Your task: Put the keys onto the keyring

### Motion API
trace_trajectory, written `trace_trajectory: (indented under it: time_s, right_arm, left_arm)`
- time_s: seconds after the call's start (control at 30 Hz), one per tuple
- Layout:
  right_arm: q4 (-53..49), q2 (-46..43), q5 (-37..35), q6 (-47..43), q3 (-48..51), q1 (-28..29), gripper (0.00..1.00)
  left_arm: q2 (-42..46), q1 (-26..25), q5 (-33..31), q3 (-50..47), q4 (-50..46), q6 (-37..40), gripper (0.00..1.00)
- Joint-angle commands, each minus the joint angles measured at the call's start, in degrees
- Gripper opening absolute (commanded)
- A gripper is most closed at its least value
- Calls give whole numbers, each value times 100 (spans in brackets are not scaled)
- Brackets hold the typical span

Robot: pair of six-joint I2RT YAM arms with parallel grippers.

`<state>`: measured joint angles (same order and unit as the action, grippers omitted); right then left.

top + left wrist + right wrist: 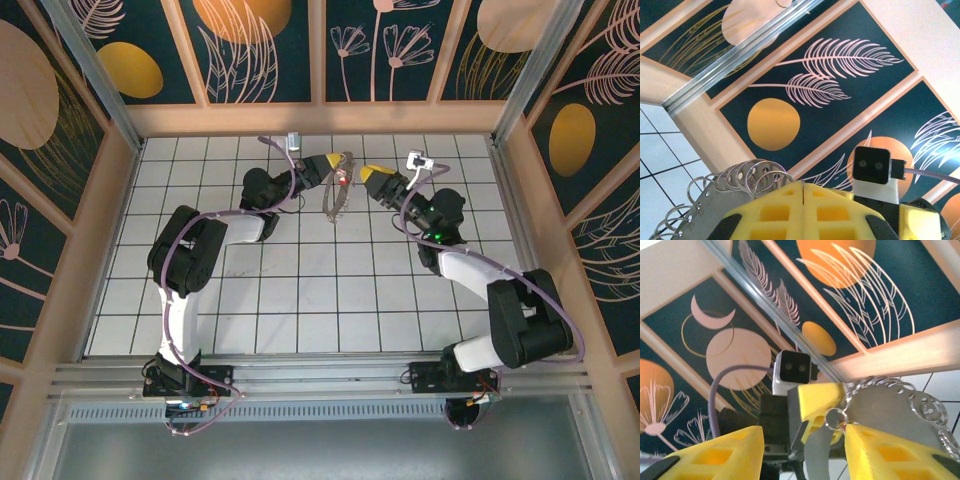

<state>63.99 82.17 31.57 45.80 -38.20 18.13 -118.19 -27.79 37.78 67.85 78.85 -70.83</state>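
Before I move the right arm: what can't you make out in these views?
- Top view: the key is a red speck, too small to tell whether it is threaded on the keyring.
- Left wrist: the left gripper, shut, hides its pinch point behind its own fingers; the keyring runs off the bottom edge, at the left.
- Right wrist: key blade not discernible; a yellow finger covers below the small ring.

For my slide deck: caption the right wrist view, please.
Open right gripper faces the left gripper, shut on the keyring.

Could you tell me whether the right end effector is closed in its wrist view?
No, the yellow fingers of the right end effector stand well apart, with the keyring showing beyond them.
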Motion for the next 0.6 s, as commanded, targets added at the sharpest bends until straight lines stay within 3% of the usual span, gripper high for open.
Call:
trace_trajectory:
  time_s: [0.0, 0.57]
  right_arm:
    - [879, 284, -444, 814, -177, 64, 45]
    - [1671, 1528, -314, 1485, -937, 355, 39]
  left_arm:
    - [343, -49, -353, -84, 254, -105, 0]
    - [298, -96, -703, -185, 412, -456, 0]
